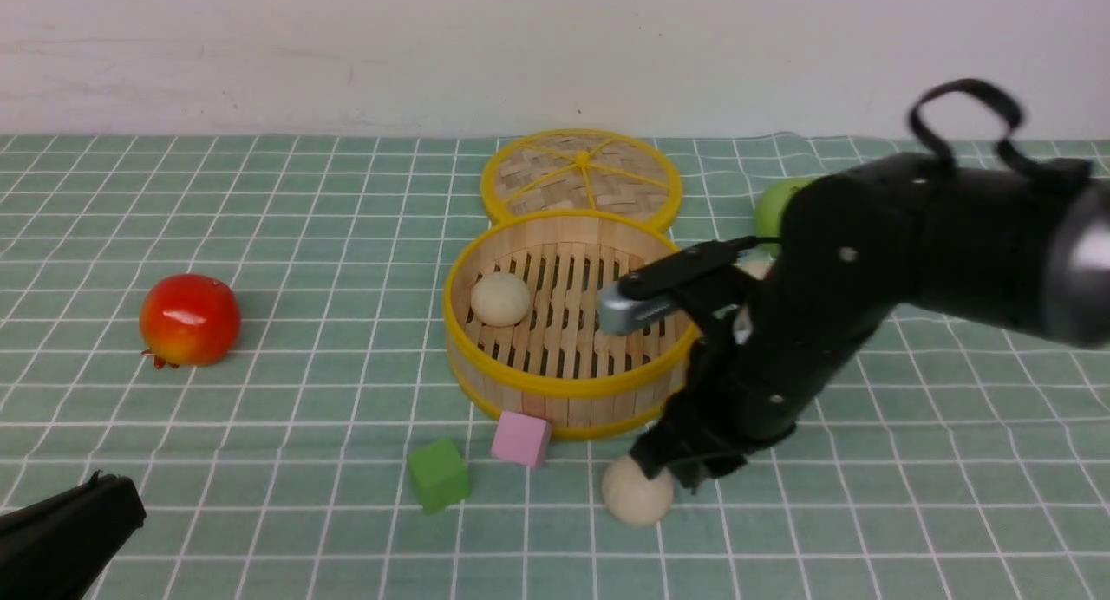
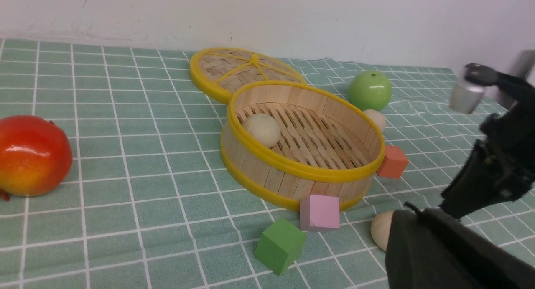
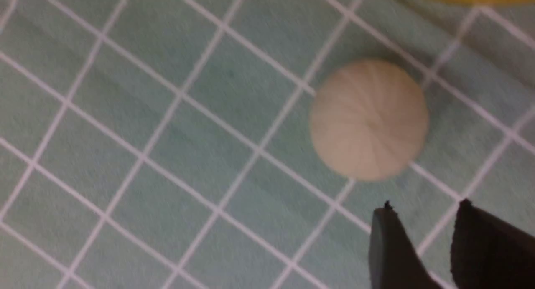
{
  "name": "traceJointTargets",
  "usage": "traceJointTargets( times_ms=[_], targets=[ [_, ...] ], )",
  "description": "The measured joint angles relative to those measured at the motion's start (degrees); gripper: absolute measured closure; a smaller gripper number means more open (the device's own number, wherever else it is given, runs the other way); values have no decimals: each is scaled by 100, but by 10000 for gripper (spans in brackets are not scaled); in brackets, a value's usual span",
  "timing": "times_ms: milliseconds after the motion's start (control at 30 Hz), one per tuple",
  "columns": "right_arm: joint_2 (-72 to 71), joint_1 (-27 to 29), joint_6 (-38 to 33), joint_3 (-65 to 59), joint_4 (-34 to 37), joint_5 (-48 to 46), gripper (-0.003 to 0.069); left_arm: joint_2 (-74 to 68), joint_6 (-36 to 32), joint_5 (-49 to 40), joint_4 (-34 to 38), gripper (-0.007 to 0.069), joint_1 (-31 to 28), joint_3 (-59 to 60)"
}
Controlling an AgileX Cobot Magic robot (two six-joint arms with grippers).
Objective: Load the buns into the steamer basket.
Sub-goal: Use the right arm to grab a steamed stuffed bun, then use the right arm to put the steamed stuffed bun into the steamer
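Note:
The steamer basket [image 1: 564,383] stands mid-table with one bun [image 1: 500,299] on its slatted floor. A second bun [image 1: 637,491] lies on the cloth just in front of the basket. My right gripper [image 1: 685,466] hangs close over this bun's right side. In the right wrist view its fingers [image 3: 424,207] stand a little apart and empty, with the bun [image 3: 369,118] just beyond the tips. A third bun [image 2: 376,118] lies behind the basket by the green apple. My left gripper [image 1: 69,531] is held well above the table at the near left, and its fingers [image 2: 413,214] look closed together.
The flat woven lid [image 1: 581,177] lies behind the basket. A red fruit [image 1: 189,319] sits far left and a green apple [image 2: 370,89] at the back right. A pink cube [image 1: 521,438] and a green cube [image 1: 439,474] lie in front of the basket. An orange cube [image 2: 392,161] is at its right.

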State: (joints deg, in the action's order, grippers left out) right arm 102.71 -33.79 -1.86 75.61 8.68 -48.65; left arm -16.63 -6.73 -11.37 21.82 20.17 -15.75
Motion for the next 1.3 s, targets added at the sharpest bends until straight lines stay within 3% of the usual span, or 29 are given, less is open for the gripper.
traceJointTargets(
  times_ms=[233,900,1033,1167,1300],
  targets=[
    [279,-61,11,138,79,504,358,0,0,0,0,631,0,0],
    [853,-61,26,172,-23,830,361,0,0,0,0,624,0,0],
    [892,-61,26,185,-42,861,431,0,0,0,0,624,0,5],
    [808,-61,-2,185,-59,834,610,0,0,-5,0,624,0,17],
    [390,-61,-19,210,3,630,648,0,0,-5,0,624,0,17]
  ],
)
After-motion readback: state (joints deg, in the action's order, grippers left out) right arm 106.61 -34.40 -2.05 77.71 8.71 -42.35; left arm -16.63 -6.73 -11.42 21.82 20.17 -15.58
